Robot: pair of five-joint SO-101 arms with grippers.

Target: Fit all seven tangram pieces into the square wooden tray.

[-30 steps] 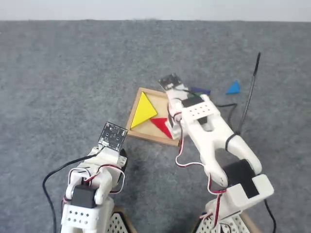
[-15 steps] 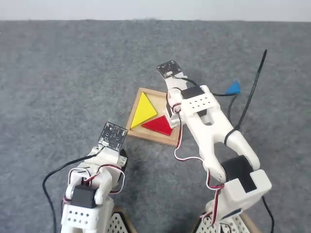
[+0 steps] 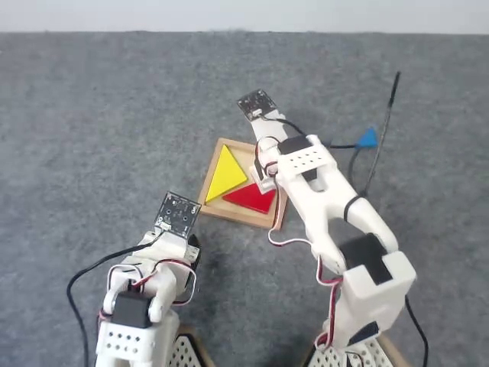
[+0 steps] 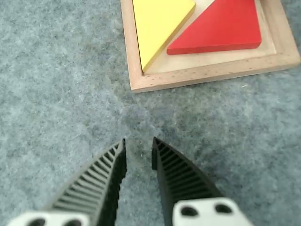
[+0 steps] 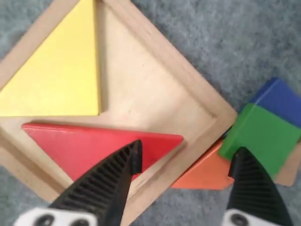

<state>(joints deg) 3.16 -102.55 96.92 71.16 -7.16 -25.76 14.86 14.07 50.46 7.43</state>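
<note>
The square wooden tray (image 3: 229,215) holds a yellow triangle (image 3: 224,174) and a red triangle (image 3: 250,197). My right gripper (image 5: 188,157) hangs open over the tray's (image 5: 178,66) right corner. One finger is above the red triangle (image 5: 94,146), with nothing held. Just outside that corner lie a green square (image 5: 263,134), a blue piece (image 5: 282,101) and an orange triangle (image 5: 202,172). My left gripper (image 4: 138,143) is low over the carpet near the tray's (image 4: 207,75) front edge. Its fingers stand slightly apart and hold nothing.
A small light-blue triangle (image 3: 368,138) lies on the grey carpet to the right of the tray. The right arm (image 3: 328,206) covers the ground between them. A black cable (image 3: 378,145) arcs over that side. Open carpet stretches to the left and far side.
My right arm has swung left, further over the tray. More of the red triangle now shows, lying flat in the tray. The left arm has stayed still.
</note>
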